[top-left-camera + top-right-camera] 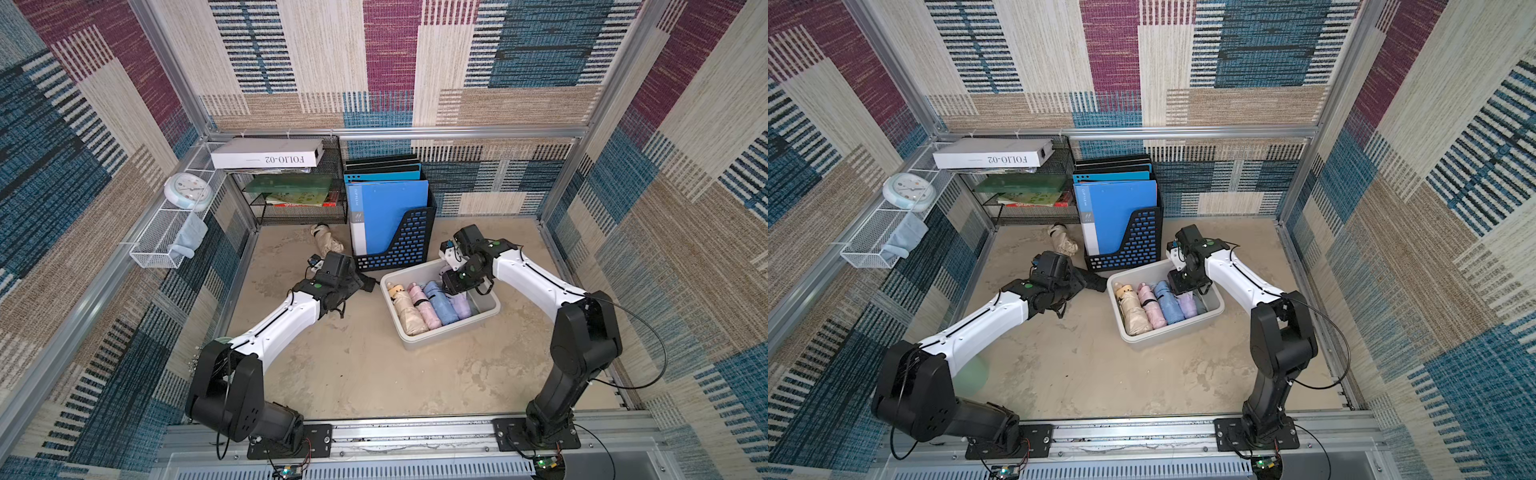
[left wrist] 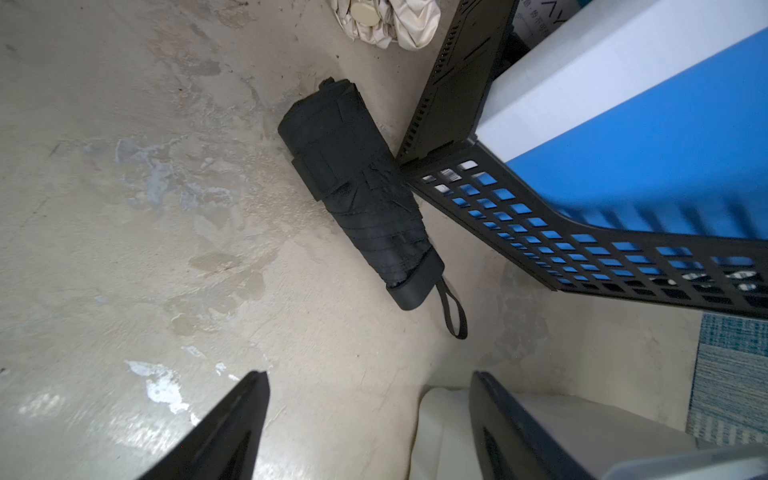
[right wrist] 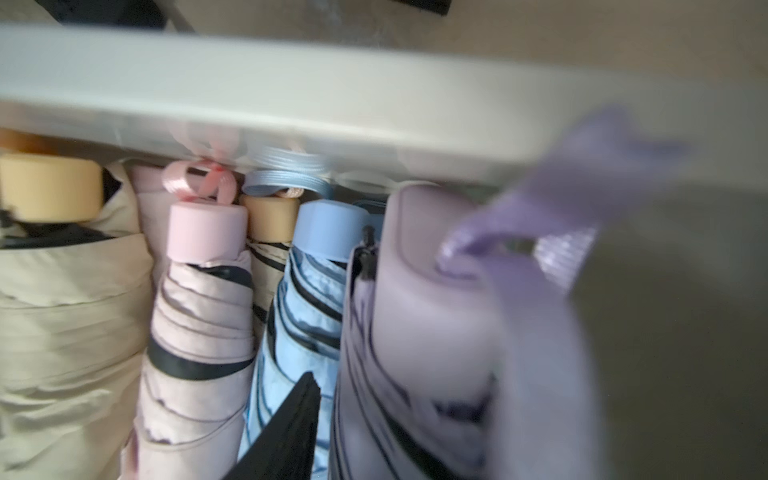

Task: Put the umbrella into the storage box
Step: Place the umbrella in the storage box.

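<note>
**Progress of the task, by my judgement well past halfway.** The storage box point(image 1: 452, 327) stands right of the table's middle. It holds a row of folded umbrellas lying side by side: beige point(image 1: 405, 311), pink point(image 1: 422, 305), blue point(image 1: 440, 305) and the lilac umbrella point(image 3: 428, 324).

My right gripper point(image 1: 457, 286) hangs over the box at the lilac umbrella's handle end. The wrist view is blurred and shows only one finger point(image 3: 286, 436). The jaws are partly open, but I cannot tell whether the lilac umbrella is released.

**Left to do:** two umbrellas lie outside the box, on the table.
- The black umbrella point(image 2: 357, 195) rests against the front corner of the file holder point(image 2: 582, 232), toward the back edge. My left gripper point(image 2: 370, 376) hovers above it, jaws wide apart and empty.
- The loose beige umbrella point(image 1: 328, 241) lies further back, just before the wire shelf point(image 1: 303, 208)
</note>
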`<action>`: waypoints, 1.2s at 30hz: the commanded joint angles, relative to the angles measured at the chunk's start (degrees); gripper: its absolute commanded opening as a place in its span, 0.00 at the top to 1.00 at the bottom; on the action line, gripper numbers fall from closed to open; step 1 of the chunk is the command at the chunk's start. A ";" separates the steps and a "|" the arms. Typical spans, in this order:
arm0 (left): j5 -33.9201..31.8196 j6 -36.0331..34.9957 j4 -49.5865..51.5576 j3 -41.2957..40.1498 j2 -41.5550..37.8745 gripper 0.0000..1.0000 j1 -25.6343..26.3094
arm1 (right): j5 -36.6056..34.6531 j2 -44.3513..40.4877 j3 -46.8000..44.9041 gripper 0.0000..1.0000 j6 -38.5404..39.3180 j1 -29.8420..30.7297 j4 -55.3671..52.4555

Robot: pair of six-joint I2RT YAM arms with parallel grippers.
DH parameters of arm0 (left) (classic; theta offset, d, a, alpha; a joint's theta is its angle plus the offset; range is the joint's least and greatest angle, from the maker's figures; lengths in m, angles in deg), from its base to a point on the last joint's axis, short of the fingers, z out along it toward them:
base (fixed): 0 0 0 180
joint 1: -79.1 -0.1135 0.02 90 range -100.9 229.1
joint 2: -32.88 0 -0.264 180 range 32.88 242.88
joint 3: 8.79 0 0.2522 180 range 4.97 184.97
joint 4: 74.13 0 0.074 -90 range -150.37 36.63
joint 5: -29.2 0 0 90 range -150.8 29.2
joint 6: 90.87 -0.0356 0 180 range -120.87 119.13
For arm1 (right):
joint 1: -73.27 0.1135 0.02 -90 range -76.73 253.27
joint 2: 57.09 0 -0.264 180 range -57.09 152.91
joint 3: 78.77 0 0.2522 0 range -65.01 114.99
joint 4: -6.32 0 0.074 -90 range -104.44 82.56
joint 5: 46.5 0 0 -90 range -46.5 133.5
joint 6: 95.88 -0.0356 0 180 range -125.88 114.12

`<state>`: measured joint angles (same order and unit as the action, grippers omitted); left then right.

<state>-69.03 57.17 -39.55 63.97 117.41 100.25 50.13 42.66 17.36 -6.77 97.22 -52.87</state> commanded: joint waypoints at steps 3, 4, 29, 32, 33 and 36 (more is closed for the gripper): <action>1.18 1.55 -1.87 1.32 2.05 0.20 -0.65 | 0.05 -4.66 -3.51 0.61 -3.80 0.12 1.49; 1.45 1.55 -1.95 1.54 2.49 0.20 -0.67 | 0.12 -5.49 -5.43 0.64 -4.33 0.10 2.84; 2.97 10.03 -3.98 2.26 5.31 0.21 -2.82 | -0.85 -29.76 -25.22 0.40 -10.21 1.54 31.46; 3.09 11.97 -4.33 3.10 6.69 0.21 -3.36 | -0.40 -31.79 -26.25 0.38 -10.83 1.53 31.86; 2.98 12.45 -4.09 3.69 7.29 0.21 -3.47 | -0.45 -31.89 -26.13 0.38 -11.09 1.52 31.24; 2.41 13.91 -2.60 5.73 9.33 0.21 -3.72 | -0.89 -32.48 -26.10 0.38 -12.01 1.49 30.71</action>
<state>-65.58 68.47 -42.35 68.17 125.60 96.75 49.13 10.72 -8.68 -17.39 98.70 -24.46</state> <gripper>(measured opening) 0.792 0.622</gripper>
